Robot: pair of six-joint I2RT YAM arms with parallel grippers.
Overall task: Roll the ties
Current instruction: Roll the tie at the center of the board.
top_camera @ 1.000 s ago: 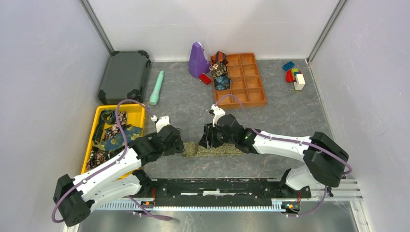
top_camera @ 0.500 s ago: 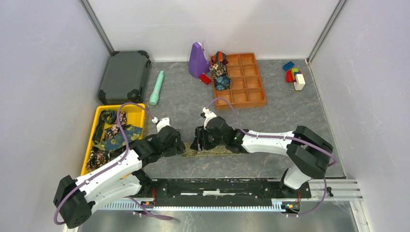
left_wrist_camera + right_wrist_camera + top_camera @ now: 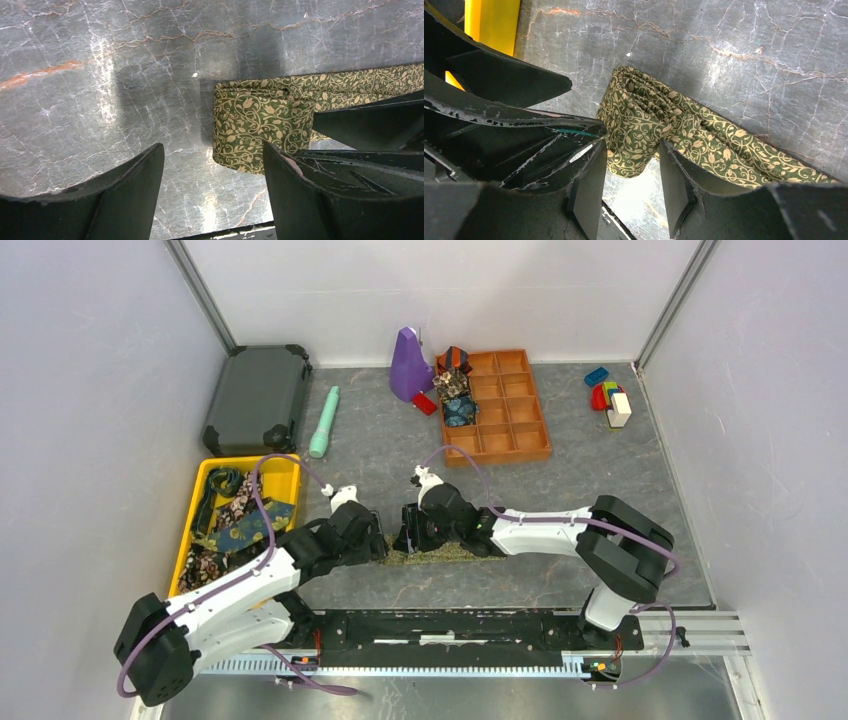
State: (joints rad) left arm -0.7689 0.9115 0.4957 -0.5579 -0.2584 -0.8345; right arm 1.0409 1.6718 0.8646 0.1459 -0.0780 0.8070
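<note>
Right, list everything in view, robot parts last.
olive-gold tie: one, green-gold vine print, table centre, one end rolled
yellow bin: one, near left
loose ties: several, dark patterned, in the bin
case: one, dark grey, far left
cylinder: one, teal, beside the case
purple object: one, far centre
red block: one, between purple object and tray
compartment tray: one, orange, far centre
rolled ties: about three, dark patterned, tray's left column
toy blocks: small cluster, mixed colours, far right
left pincer: one, black, open at the rolled end
right pincer: one, black, closing on the rolled end
</note>
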